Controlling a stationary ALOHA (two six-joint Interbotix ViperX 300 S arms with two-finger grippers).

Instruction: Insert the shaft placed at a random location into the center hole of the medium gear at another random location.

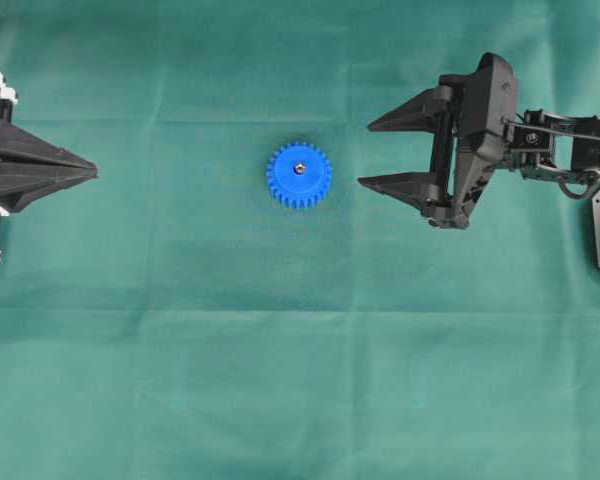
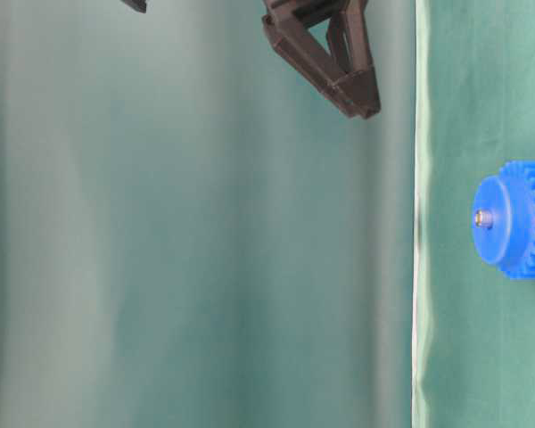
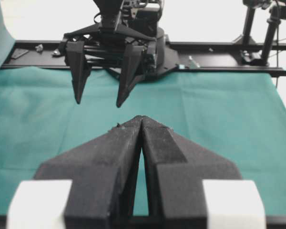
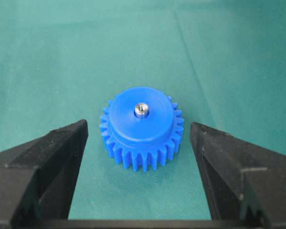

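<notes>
**Overhead exterior: shaft seated in gear on green cloth**

Creased green cloth (image 1: 300, 380) covers the table. Right gripper (image 1: 365, 153) hangs wide open, empty; left gripper (image 1: 92, 173) is closed, empty. Between them lies the medium gear (image 1: 299, 175), shaft (image 1: 299, 168) in its center hole.

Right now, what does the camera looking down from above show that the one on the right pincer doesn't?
Only the overhead view shows the left pincer, shut, and the right pincer whole, open beside the gear. Only the right wrist view shows the shaft up close, standing in the hub. Both share the blue gear on the green cloth, untouched.
</notes>
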